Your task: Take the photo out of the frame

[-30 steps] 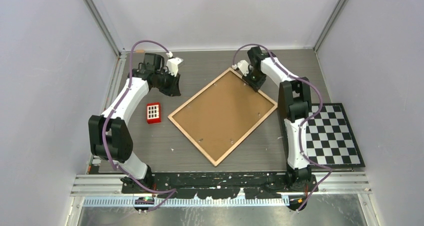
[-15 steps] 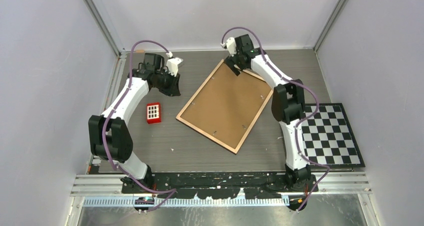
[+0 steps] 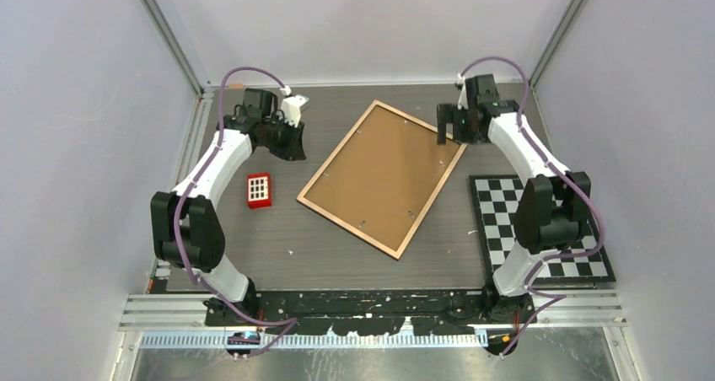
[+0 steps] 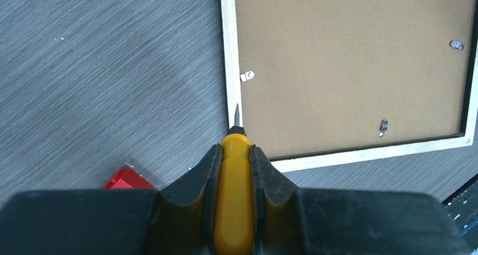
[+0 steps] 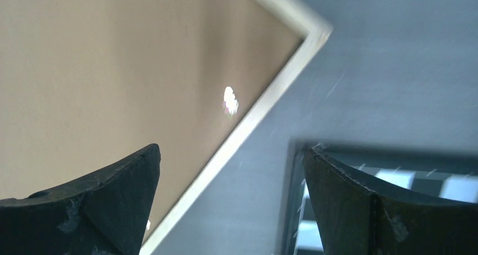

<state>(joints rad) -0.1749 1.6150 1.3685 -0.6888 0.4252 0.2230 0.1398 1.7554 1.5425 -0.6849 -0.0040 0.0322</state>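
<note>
The frame (image 3: pixel 384 177) lies face down mid-table, its brown backing board and light wood rim (image 4: pixel 228 52) facing up. The photo is hidden under the board. My left gripper (image 3: pixel 291 145) hovers off the frame's left edge, shut on a yellow-handled screwdriver (image 4: pixel 235 198) whose tip points at the rim. Small metal tabs (image 4: pixel 247 75) sit along the board's edge. My right gripper (image 3: pixel 447 128) stands open just off the frame's far right corner (image 5: pixel 307 38), holding nothing.
A red block with white squares (image 3: pixel 259 190) lies left of the frame. A black-and-white checkerboard (image 3: pixel 540 229) lies at the table's right edge, partly under the right arm. Walls enclose the table on three sides.
The right gripper turned the frame to a steeper angle, then let go, opened wide and swung right off the far corner. The left arm has not moved.
</note>
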